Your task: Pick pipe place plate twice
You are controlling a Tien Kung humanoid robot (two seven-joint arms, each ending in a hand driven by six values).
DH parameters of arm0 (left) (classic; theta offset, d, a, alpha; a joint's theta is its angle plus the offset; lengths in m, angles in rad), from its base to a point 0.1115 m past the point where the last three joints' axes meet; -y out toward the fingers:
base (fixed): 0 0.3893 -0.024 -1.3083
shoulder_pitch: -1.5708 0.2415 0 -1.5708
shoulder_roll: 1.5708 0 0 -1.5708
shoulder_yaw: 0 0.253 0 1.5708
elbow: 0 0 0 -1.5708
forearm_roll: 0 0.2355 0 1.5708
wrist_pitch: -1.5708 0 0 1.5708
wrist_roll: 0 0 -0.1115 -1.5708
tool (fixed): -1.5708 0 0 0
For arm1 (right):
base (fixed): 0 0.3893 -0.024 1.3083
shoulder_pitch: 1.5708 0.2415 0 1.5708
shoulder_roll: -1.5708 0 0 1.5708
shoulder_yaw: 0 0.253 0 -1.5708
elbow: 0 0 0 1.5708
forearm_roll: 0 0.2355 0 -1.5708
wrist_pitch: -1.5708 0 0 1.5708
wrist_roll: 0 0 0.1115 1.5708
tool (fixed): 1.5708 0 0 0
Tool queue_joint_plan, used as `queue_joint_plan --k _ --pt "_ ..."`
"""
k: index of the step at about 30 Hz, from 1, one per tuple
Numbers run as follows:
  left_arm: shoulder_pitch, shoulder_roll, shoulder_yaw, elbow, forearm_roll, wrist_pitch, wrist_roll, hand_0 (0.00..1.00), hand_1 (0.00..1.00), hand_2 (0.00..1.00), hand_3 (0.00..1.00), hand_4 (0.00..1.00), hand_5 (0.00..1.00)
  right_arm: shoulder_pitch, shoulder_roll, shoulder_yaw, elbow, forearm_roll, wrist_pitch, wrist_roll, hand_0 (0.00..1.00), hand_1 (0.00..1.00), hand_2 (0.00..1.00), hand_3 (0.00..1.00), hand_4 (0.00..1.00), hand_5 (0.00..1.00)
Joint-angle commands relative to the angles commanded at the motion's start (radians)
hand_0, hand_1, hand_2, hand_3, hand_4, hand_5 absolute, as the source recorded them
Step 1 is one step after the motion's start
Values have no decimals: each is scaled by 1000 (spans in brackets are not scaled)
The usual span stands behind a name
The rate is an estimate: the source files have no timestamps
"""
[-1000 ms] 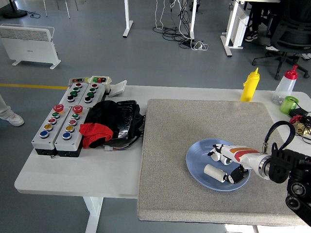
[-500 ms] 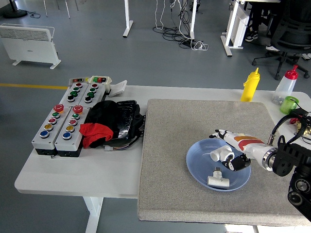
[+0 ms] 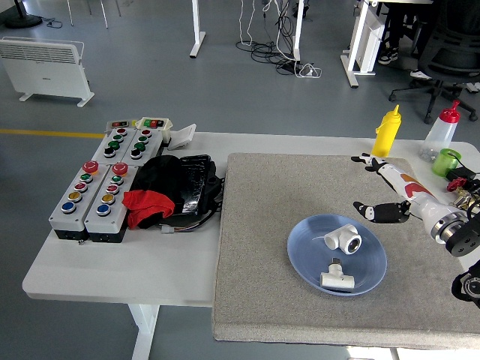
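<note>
A blue plate (image 3: 304, 262) lies on the grey mat. Two white pipe fittings lie in it: an elbow-shaped one (image 3: 344, 238) near the middle and a T-shaped one (image 3: 334, 278) toward the near rim. My right hand (image 3: 379, 187) is raised above the mat, to the right of and behind the plate, with its fingers spread and holding nothing. My left arm is out of view.
The grey mat (image 3: 262, 225) covers the table's right part. A yellow squeeze bottle (image 3: 386, 131), a red-capped bottle (image 3: 440, 133) and a green cup (image 3: 448, 161) stand at the back right. Four button boxes (image 3: 101, 195) and a black bag with red cloth (image 3: 171, 189) lie at the left.
My right hand let go of the elbow fitting in the plate, opened, and pulled up and back to the right. The elbow fitting now lies in the plate beside the T fitting.
</note>
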Motion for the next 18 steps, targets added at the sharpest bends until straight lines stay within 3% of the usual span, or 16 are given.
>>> queue_joint_plan --k 2,3,5,8,9,14,15,18 --pt "1 0 0 0 -1 0 0 621 620 607 679 461 998 -41 13 55 -8 85 -45 63 925 892 994 924 713 222" --pt "1 0 -1 0 0 0 0 621 619 607 679 461 998 -64 20 84 -8 130 -55 95 883 851 950 874 640 225" --pt "3 -1 -3 0 3 1 1 621 619 607 679 461 998 -95 31 122 -5 208 -58 126 883 851 950 874 640 225" --pt "5 -2 -6 0 8 1 3 621 619 607 679 461 998 -143 50 189 -1 338 -52 138 883 851 950 874 640 225" --pt "5 -2 -7 0 8 1 3 620 619 606 680 462 998 -152 53 206 -1 383 -51 138 857 824 899 848 604 325" --pt "9 -2 -12 -1 16 1 6 620 619 606 680 462 998 -228 85 341 1 592 -39 117 857 824 899 848 604 325" --pt "10 -2 -13 -1 19 1 7 620 620 607 679 461 998 -245 89 368 3 631 -35 122 832 796 862 819 596 415" --pt "14 -2 -17 -1 24 1 9 620 620 607 679 461 998 -280 96 427 8 760 -26 136 832 796 862 819 596 415"
